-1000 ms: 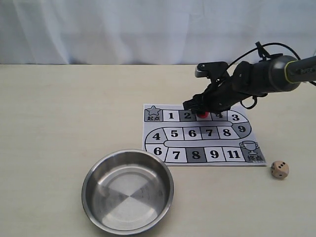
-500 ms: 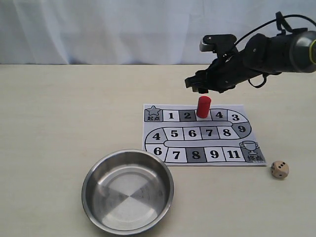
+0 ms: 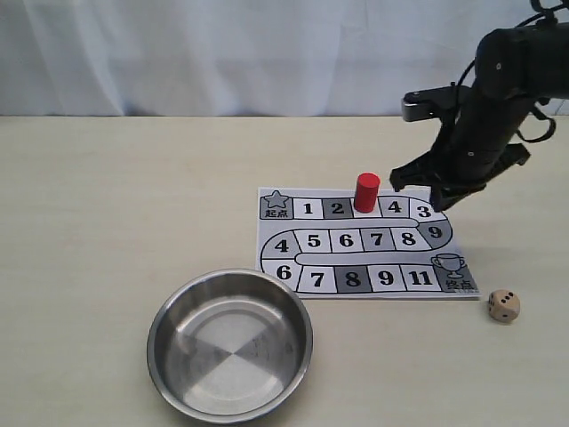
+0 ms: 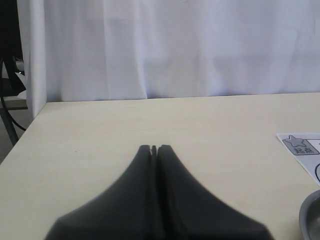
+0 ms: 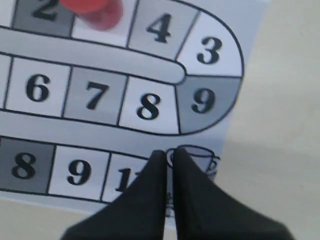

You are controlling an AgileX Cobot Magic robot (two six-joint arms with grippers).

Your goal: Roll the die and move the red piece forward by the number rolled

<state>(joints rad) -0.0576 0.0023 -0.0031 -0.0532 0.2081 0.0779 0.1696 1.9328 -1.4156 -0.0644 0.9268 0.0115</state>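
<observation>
the right gripper [image 5: 168, 153], closed on nothing, has moved up and away from the red piece [image 3: 366, 192] standing free on the board [image 3: 314, 241], so the task looks finished.

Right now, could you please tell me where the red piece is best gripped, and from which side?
Grip the red piece across its curved wall near the top, coming straight down. It stands upright on the board between squares 2 and 4 with nothing close beside it, and a round cylinder should take a pinch from any direction. The right claw, now shut, must open first.
</observation>
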